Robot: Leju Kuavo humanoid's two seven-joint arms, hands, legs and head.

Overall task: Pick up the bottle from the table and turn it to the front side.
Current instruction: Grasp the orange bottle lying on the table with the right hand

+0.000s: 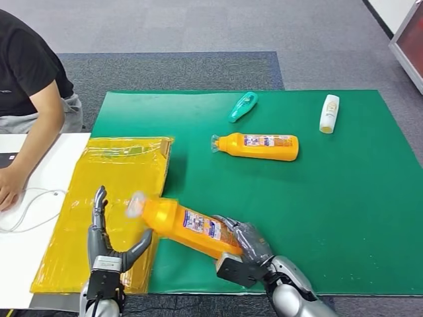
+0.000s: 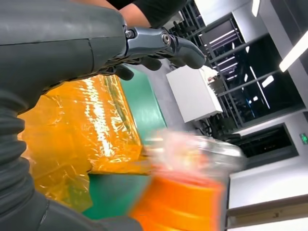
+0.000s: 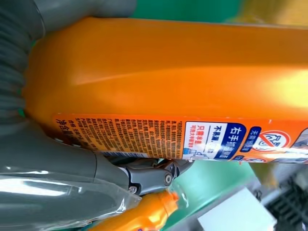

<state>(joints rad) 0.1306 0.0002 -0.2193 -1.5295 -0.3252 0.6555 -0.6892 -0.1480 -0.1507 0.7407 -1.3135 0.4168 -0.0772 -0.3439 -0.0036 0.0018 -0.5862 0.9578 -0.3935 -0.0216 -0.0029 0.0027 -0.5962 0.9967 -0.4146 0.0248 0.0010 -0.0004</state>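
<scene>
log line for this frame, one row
phase: bottle lifted | right hand: grips orange bottle at base | left hand: spread beside cap, holding nothing | spare bottles on green mat

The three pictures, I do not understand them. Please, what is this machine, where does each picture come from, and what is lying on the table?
It is a humanoid robot with two silver arms. The wide picture is its head view; the close ones come from cameras behind each wrist. Its right hand holds an orange bottle by the base, lifted and tilted. Its left hand waits open beside the bottle's cap. On the green mat lie a second orange bottle, a teal bottle and a white bottle. A yellow plastic bag lies on the left, near a seated person.
</scene>
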